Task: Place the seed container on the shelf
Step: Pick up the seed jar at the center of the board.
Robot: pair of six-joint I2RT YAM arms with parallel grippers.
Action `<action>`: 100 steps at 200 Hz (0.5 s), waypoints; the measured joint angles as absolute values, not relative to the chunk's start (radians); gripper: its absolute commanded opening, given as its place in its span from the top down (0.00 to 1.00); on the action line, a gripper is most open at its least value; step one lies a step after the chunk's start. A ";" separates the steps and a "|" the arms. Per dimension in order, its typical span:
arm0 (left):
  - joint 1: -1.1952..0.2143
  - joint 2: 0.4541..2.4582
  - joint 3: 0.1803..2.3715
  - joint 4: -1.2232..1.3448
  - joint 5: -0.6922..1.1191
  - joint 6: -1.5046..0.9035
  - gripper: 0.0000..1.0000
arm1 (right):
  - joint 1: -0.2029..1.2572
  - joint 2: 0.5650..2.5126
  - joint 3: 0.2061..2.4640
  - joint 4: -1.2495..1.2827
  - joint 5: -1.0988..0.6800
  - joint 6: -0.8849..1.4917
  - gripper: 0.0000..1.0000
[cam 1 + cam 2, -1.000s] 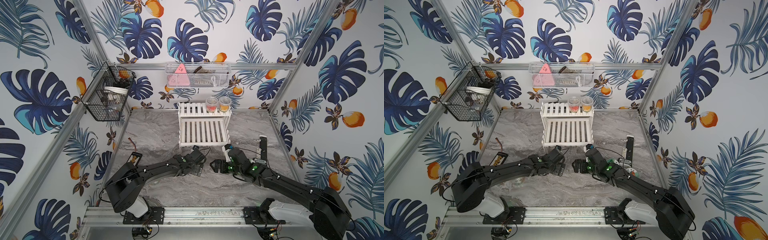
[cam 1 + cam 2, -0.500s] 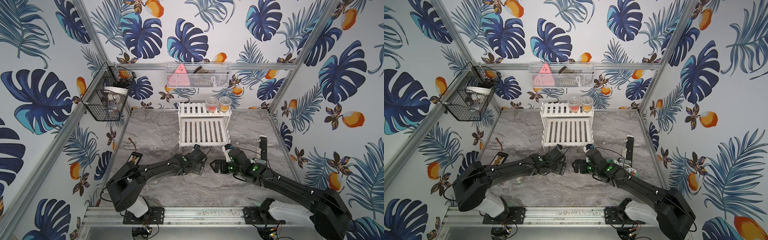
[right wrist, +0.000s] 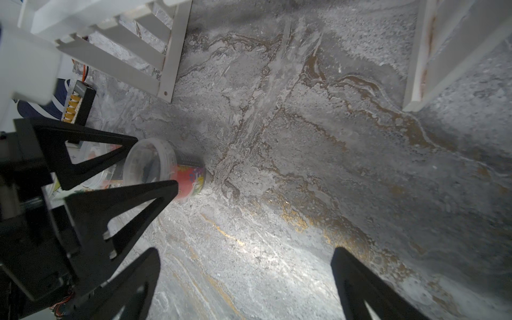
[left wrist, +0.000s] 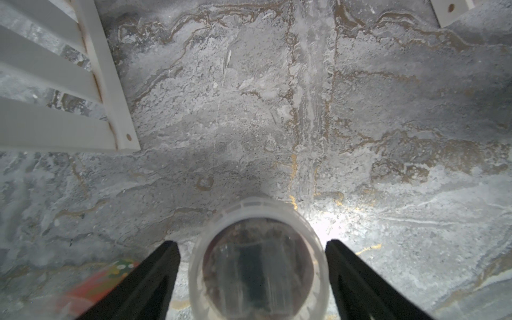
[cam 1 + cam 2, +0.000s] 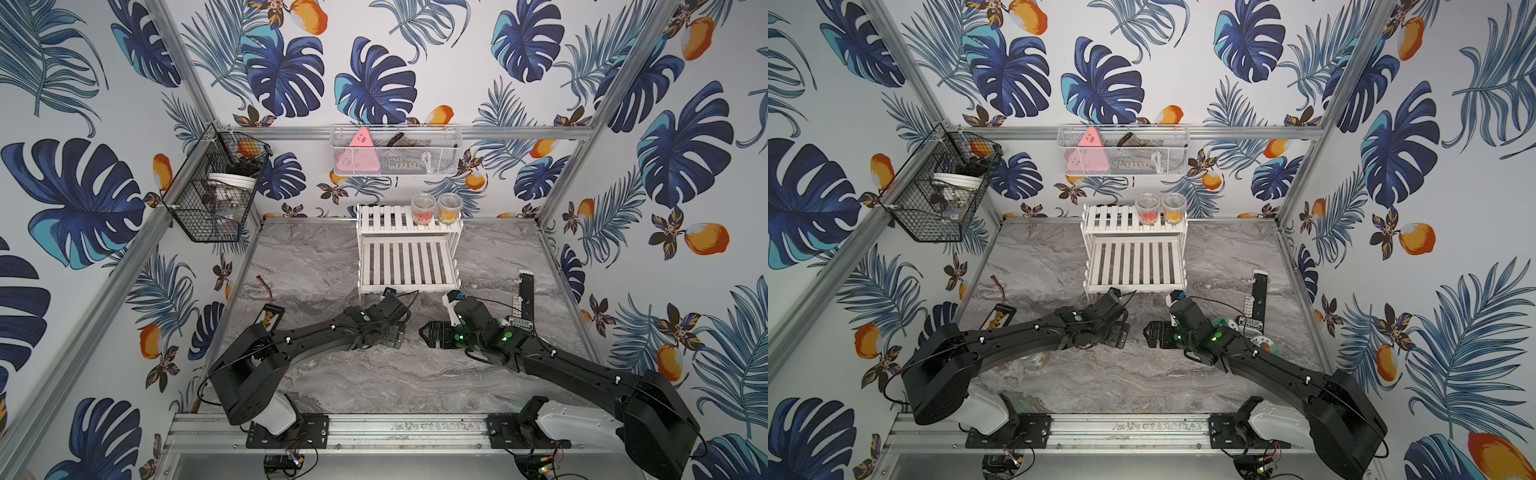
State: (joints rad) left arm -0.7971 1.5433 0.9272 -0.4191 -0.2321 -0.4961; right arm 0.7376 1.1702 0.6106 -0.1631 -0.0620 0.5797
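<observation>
A clear lidded seed container (image 4: 257, 263) with a red printed label (image 3: 191, 180) stands upright on the marble floor in front of the shelf (image 5: 405, 262). My left gripper (image 4: 251, 243) reaches down over it, one black finger on each side. One finger (image 4: 343, 266) meets the lid's rim; a thin strip of floor shows beside the other, so the jaws stand open. In both top views the wrist hides the container. My right gripper (image 3: 246, 250) hovers wide open and empty over bare floor to the right (image 5: 428, 332). Two filled containers (image 5: 423, 209) (image 5: 449, 208) stand on the shelf's upper tier.
Another clear container (image 3: 91, 155) lies just behind the left gripper. A black connector strip (image 5: 270, 318) lies at the left wall, and a black bar (image 5: 525, 291) and spools (image 5: 1225, 324) at the right. The black wire basket (image 5: 216, 195) and white mesh basket (image 5: 395, 151) hang above.
The left gripper's jaws have narrowed around the seed container and the left wrist has shifted slightly. The right arm has not moved.
</observation>
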 measured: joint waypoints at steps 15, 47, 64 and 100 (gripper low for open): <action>-0.796 1.544 0.926 -0.419 -0.231 -0.496 0.10 | 0.738 1.170 0.610 -0.158 -0.062 0.580 0.00; -0.794 1.552 0.927 -0.418 -0.219 -0.495 0.10 | 0.738 1.174 0.610 -0.149 -0.065 0.584 0.00; -0.794 1.552 0.927 -0.416 -0.213 -0.495 0.10 | 0.738 1.175 0.612 -0.149 -0.065 0.584 0.00; -0.794 1.548 0.927 -0.419 -0.213 -0.495 0.09 | 0.738 1.176 0.610 -0.144 -0.066 0.584 0.00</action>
State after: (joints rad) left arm -0.7940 1.5478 0.9268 -0.4187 -0.2127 -0.4950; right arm 0.7376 1.1755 0.6098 -0.1436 -0.0662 0.5838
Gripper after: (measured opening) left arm 0.905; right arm 0.999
